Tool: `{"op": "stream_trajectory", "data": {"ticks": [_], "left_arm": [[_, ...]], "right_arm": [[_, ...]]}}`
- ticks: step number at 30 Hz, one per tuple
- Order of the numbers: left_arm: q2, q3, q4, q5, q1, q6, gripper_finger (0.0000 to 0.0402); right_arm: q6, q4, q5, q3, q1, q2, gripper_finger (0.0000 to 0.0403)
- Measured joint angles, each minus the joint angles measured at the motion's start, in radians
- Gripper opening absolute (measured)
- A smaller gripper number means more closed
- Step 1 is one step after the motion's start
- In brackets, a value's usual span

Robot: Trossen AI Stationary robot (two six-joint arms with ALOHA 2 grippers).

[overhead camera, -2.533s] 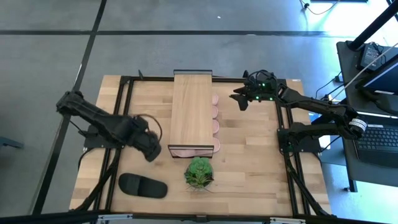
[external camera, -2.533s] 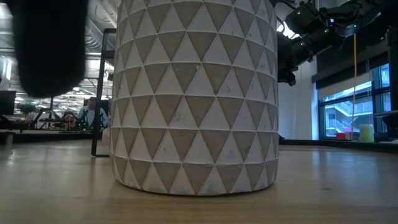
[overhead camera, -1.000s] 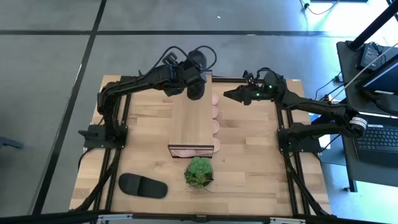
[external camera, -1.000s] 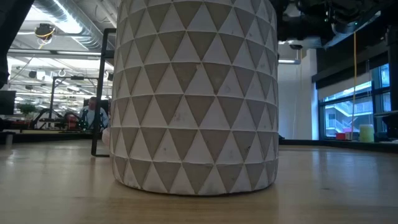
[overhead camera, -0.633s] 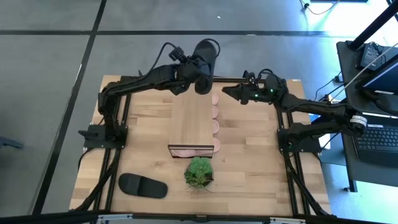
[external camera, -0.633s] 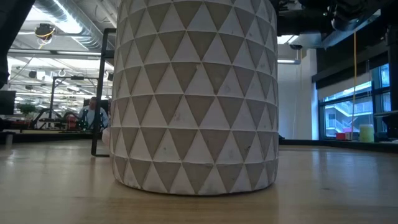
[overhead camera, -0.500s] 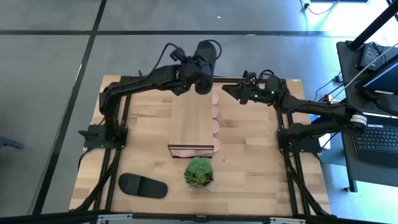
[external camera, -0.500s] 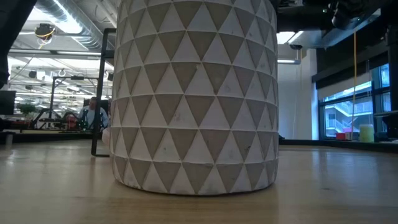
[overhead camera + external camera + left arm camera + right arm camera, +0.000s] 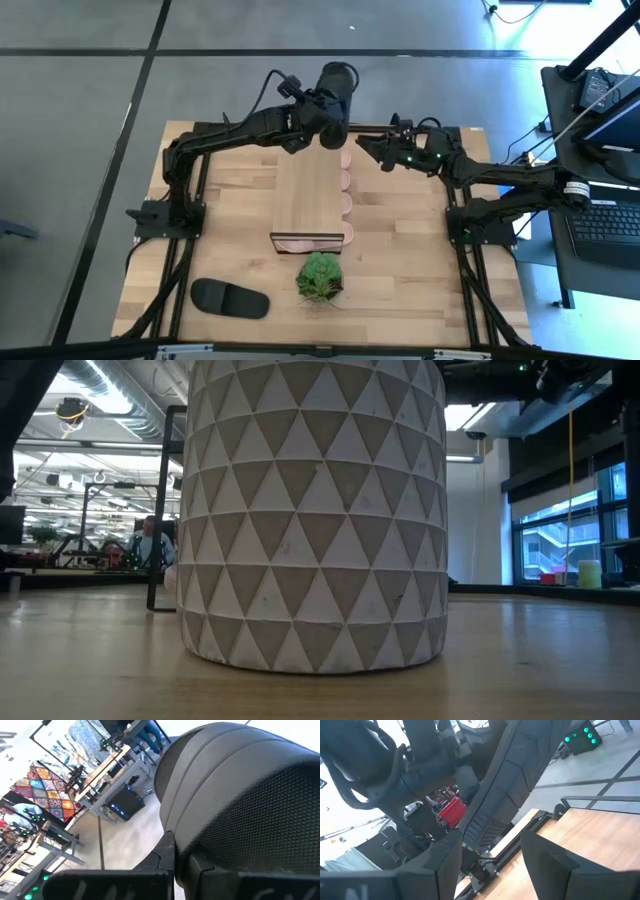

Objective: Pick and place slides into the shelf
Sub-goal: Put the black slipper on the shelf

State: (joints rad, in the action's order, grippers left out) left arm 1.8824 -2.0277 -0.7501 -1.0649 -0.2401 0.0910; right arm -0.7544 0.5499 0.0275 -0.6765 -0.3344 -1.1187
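A black slide [image 9: 336, 84] hangs in the air over the far end of the shelf [image 9: 310, 185], with my left gripper [image 9: 323, 108] shut on it; in the left wrist view the slide [image 9: 240, 790] takes up most of the picture. My right gripper [image 9: 361, 143] stands open just right of the shelf's far end, holding nothing. Its fingers [image 9: 547, 857] point toward the held slide [image 9: 502, 780]. Several pink slides [image 9: 346, 182] stick out of the shelf's right side. A second black slide [image 9: 230, 298] lies flat on the table near the front left. My left gripper pinches the black slide between its two fingers at one edge [image 9: 184, 856], where the smooth strap meets the textured face. The fingers come at it nearly level from the table's left. The slide stands out beyond them, tilted and lifted clear above the shelf's far end.
A green potted plant [image 9: 320, 278] stands just in front of the shelf's near end; its patterned pot [image 9: 315, 510] blocks most of the low view. Dark frame rails [image 9: 190, 200] run along both table sides. Bare wood [image 9: 400, 260] lies right of the shelf.
My left gripper has carried the black slide toward the table's far edge and a little right, tipping it up so it now stands past the shelf's far end. My right gripper has gone a little left toward the shelf's far corner and turned, staying open.
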Motion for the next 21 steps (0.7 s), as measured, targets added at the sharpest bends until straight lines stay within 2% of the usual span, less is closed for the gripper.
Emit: {"op": "stream_trajectory", "data": {"ticks": [4,13,21], "left_arm": [[0.01,0.0,0.048,0.003,0.0,0.008,0.0001],[0.069,0.0,0.2,0.007,0.014,0.128,0.0001],[0.077,0.0,0.245,0.002,0.032,0.166,0.0001]], "right_arm": [[0.001,0.001,-0.001,0.0,0.0,0.0,0.0202],[0.017,-0.009,-0.001,-0.001,0.0,-0.001,0.0202],[0.031,-0.03,-0.009,-0.002,0.0,-0.035,0.0202]]}}
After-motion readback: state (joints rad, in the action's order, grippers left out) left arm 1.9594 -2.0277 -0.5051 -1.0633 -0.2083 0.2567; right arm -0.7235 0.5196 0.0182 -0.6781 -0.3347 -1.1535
